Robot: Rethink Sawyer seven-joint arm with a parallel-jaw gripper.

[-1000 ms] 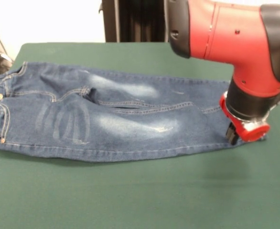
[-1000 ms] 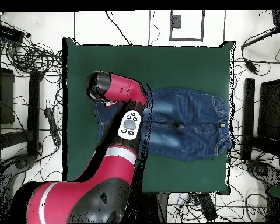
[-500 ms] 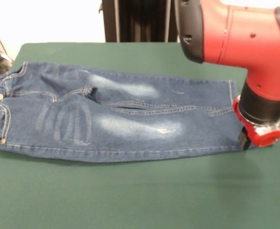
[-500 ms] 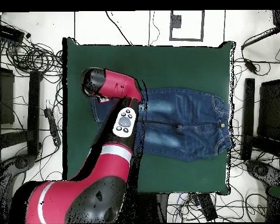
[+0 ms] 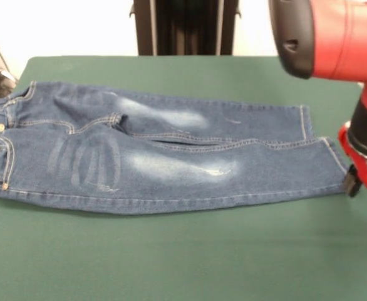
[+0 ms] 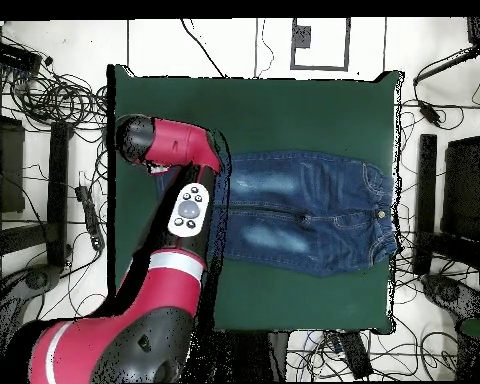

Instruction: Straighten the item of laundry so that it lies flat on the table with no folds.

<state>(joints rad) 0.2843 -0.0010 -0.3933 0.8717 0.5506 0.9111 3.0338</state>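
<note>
Cables (image 6: 44, 90) tangle on the floor beyond the table (image 5: 183, 257), whose near half lies bare. The red arm (image 6: 184, 215) reaches over one end, its pincer (image 5: 352, 183) low at the jeans' (image 5: 158, 153) leg hem; whether it's spread I cannot tell. The jeans stretch lengthwise mid-table, waistband towards the opposite edge.

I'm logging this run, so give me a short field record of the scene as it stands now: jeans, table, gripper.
jeans: spread lengthwise on the table, waistband at front view's left, legs side by side, light wrinkles near the crotch
table: green cloth
gripper: at the near leg's hem, low over the table; open or shut cannot be told
arm: covers the hem end in the overhead view
</note>
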